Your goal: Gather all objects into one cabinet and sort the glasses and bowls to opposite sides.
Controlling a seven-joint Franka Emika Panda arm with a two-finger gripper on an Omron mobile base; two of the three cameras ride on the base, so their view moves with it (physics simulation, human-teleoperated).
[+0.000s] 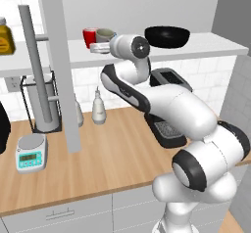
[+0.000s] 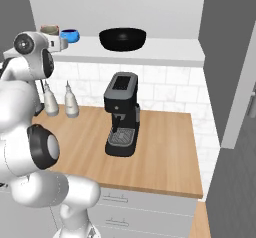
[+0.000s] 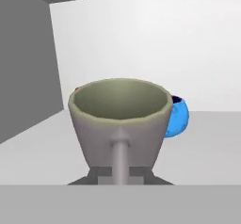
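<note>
While the arm reaches up to the cabinet's left end, the scene reads left to right as follows.

Red cup [image 1: 89,36]: farthest left on the cabinet's white bottom board [image 1: 211,43], upright, touching or just beside the mug.
Grey-beige mug [image 3: 120,124]: upright on the board just right of the red cup; in the hand view its handle [image 3: 120,159] points straight at the camera.
End effector [image 3: 120,175]: level with the board, at the mug's near side; its 2 fingertips [image 3: 96,175] sit either side of the handle's base. Whether they press on the handle or stand slightly apart from it, I cannot tell.
Small blue bowl [image 2: 70,35]: on the board behind the mug and to its right, close to it.
Large black bowl [image 2: 122,38]: on the same board, well apart from the other 3 pieces, toward the cabinet's right half.
White spray bottles [image 2: 71,102]: 2, upright on the wooden counter [image 2: 165,152] below the cabinet.
Coffee machine [image 2: 121,113]: black, on the counter below the black bowl.
</note>
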